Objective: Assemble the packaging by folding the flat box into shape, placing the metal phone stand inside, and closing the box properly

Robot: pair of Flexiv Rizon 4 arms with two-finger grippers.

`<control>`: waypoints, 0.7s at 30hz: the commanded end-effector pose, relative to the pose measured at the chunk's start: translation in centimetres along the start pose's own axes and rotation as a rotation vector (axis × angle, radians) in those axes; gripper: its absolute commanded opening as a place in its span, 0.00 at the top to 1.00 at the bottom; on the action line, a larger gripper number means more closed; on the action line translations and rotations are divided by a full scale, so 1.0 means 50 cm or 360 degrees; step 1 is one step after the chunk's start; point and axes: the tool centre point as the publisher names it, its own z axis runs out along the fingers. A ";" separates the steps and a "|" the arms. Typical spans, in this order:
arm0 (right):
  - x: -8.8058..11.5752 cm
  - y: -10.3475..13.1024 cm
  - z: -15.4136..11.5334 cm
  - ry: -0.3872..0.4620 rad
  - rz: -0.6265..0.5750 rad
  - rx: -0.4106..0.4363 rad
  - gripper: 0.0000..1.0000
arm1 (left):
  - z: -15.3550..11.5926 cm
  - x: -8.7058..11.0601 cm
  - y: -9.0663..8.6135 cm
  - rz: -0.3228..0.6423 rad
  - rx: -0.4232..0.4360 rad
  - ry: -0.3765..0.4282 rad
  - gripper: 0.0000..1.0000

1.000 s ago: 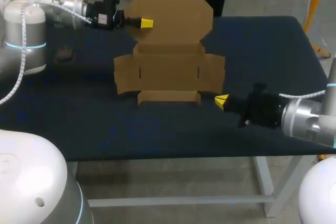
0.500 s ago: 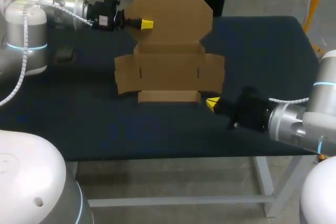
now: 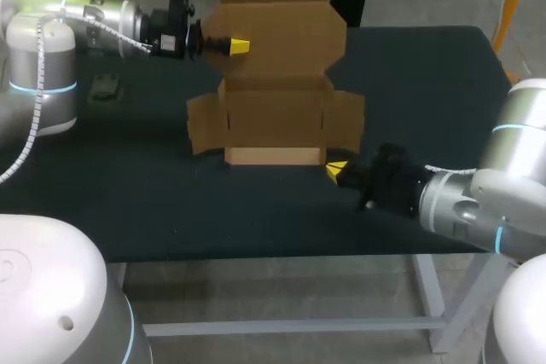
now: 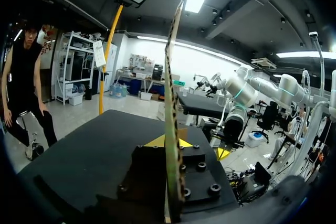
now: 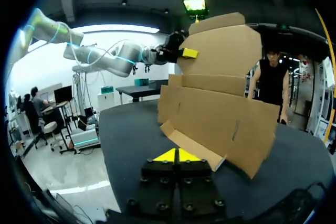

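The flat brown cardboard box [image 3: 275, 112] hangs tilted over mid-table with its back lid panel [image 3: 281, 27] raised. My left gripper [image 3: 240, 45] is shut on that panel's left edge; in the left wrist view the cardboard [image 4: 170, 103] stands edge-on between the yellow fingertips [image 4: 184, 143]. My right gripper [image 3: 335, 170] is shut and holds nothing, low over the table just off the front right corner of the box. In the right wrist view its tips [image 5: 177, 155] point at the narrow front flap [image 5: 195, 148], and the left gripper [image 5: 189, 53] shows on the lid.
A small dark object [image 3: 107, 86] rests on the dark tabletop [image 3: 426, 83] at the left, under my left arm. The table's front edge [image 3: 281, 253] runs nearer to me than my right gripper. A person sits beyond the far edge, not touching anything.
My right gripper has slid left to the box's front right corner. The box has tilted up a little, its front flap standing more upright. The left gripper shifted only slightly.
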 end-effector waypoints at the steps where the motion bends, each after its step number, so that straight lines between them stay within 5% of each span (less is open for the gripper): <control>1: 0.004 -0.002 0.022 -0.0033 -0.0005 0.0005 1.00 | -0.002 0.005 0.006 0.0008 0.0000 0.0001 1.00; 12: 0.004 -0.002 0.022 -0.0033 -0.0005 0.0005 1.00 | -0.003 0.005 0.005 0.0005 -0.0055 0.0030 1.00; 21: -0.005 -0.013 0.116 -0.0102 0.0039 -0.0051 1.00 | -0.003 0.005 0.005 0.0005 -0.0055 0.0030 1.00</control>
